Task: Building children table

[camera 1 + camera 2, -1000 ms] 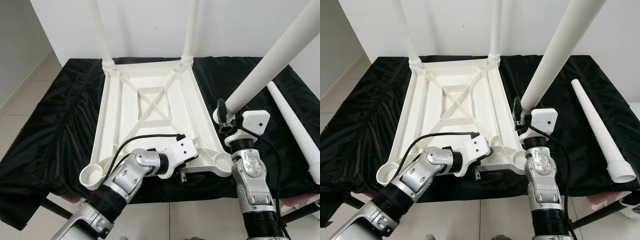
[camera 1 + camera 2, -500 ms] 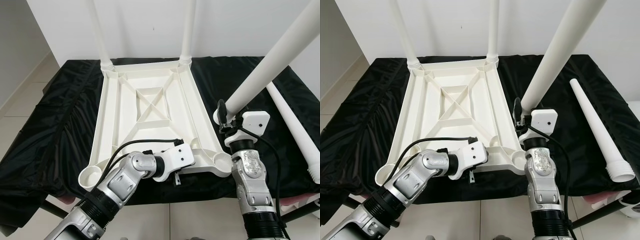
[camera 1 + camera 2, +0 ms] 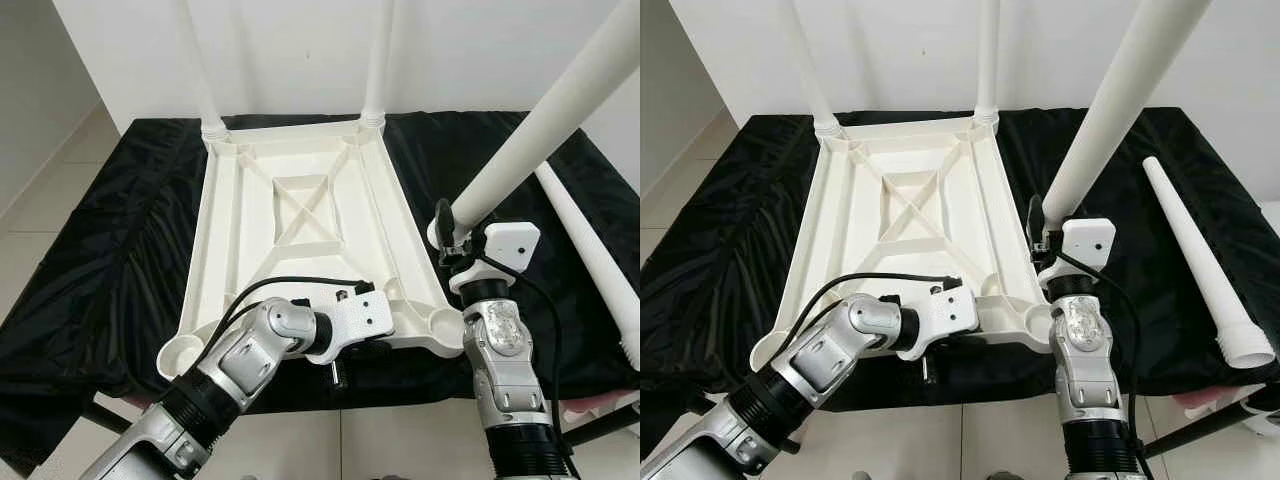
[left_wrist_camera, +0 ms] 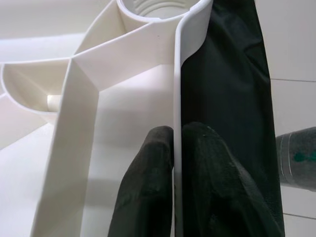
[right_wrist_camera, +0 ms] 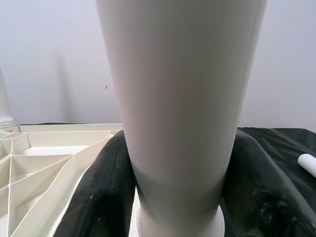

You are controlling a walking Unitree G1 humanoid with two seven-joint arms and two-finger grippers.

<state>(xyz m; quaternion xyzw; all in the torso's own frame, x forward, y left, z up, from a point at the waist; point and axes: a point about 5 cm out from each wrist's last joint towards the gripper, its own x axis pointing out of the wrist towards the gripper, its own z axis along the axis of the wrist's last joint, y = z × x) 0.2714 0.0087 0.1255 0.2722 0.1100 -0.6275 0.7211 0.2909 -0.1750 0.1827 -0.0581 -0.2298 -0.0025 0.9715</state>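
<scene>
A white plastic tabletop lies upside down on a black cloth, with two white legs standing in its far corners. My left gripper is shut on the tabletop's near rim, one finger inside and one outside. This grip is close to the near right corner socket. My right gripper is shut on the thick end of a third white leg. That leg slants up and to the right, above the near right corner. Black fingers flank the leg.
A loose white leg lies on the cloth at the right, wide end toward me. The black cloth hangs over the table's front edge, and tiled floor lies to the left. The near left socket stands hollow.
My left wrist has turned and sunk slightly along the near rim while keeping its grip. The right arm and its leg have stayed put.
</scene>
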